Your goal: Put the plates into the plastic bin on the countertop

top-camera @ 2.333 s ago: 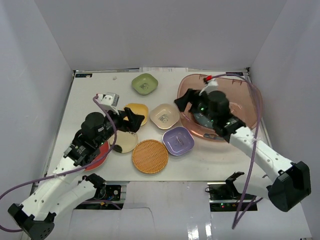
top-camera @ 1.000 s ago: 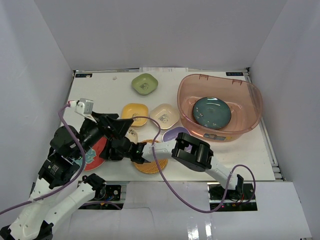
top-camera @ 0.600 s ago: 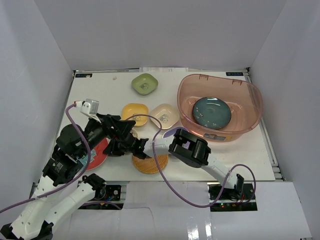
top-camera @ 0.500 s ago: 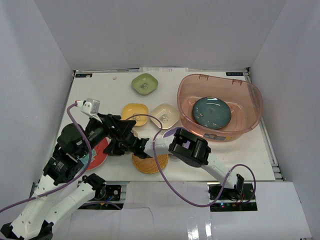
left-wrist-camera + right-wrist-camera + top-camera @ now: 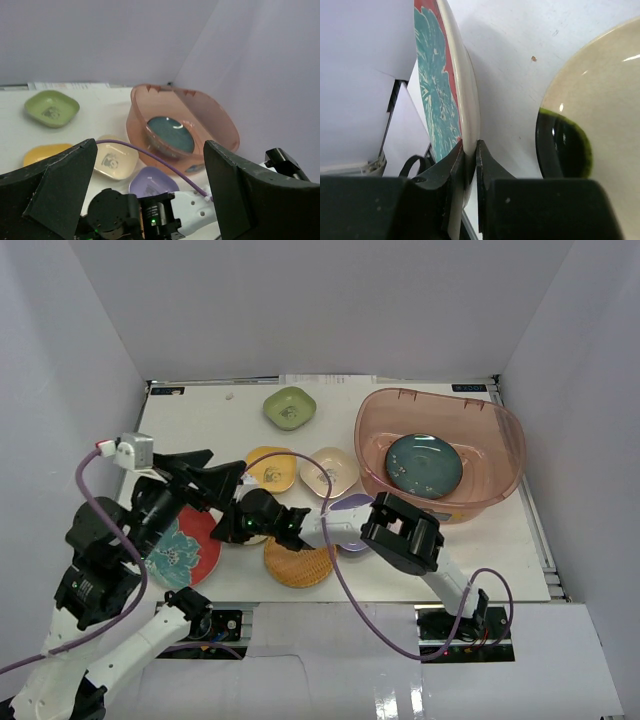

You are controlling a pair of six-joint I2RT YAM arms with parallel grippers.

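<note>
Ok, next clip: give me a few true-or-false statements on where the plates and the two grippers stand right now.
1. The teal plate lies inside the plastic bin. True.
2. The right gripper is closed on the woven orange plate. False: it pinches the rim of the red plate, the one with the teal flower.
3. The left gripper is open and holds nothing. True.
4. The green dish is in the bin. False: it sits on the countertop, to the left of the bin.
</note>
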